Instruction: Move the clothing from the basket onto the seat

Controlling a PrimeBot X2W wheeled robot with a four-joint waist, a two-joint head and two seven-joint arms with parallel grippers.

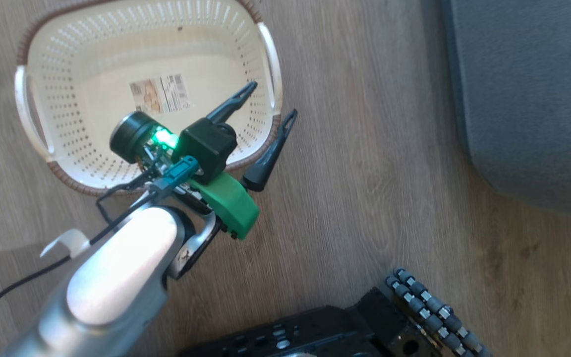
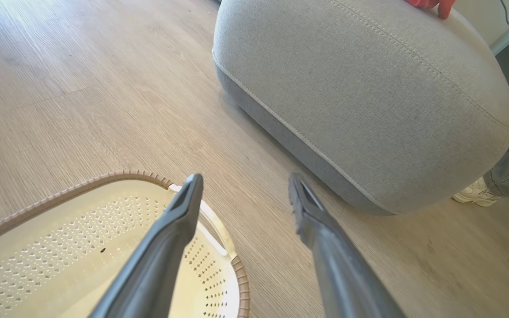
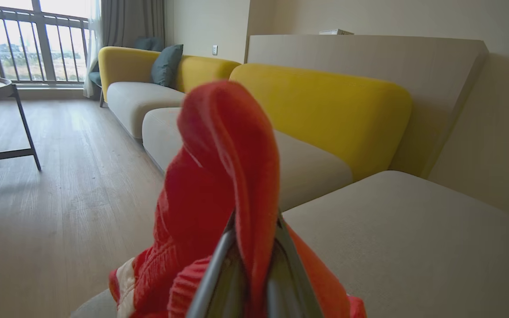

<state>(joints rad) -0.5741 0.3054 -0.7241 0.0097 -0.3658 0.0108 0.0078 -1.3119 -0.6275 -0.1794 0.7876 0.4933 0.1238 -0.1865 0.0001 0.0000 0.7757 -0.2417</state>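
The left end effector hangs over the basket at the rim nearest the seat. Its fingers are spread wide with nothing between them, one tip above the basket's inside and the other above the floor just outside. The basket stands on the floor beside the seat, a sticker on its bottom. The right end effector is pressed together on a fold of the red clothing, which rises between and above its fingers and drapes down around them, over the seat's cushion. In the left wrist view a bit of the clothing shows at the seat's far top edge.
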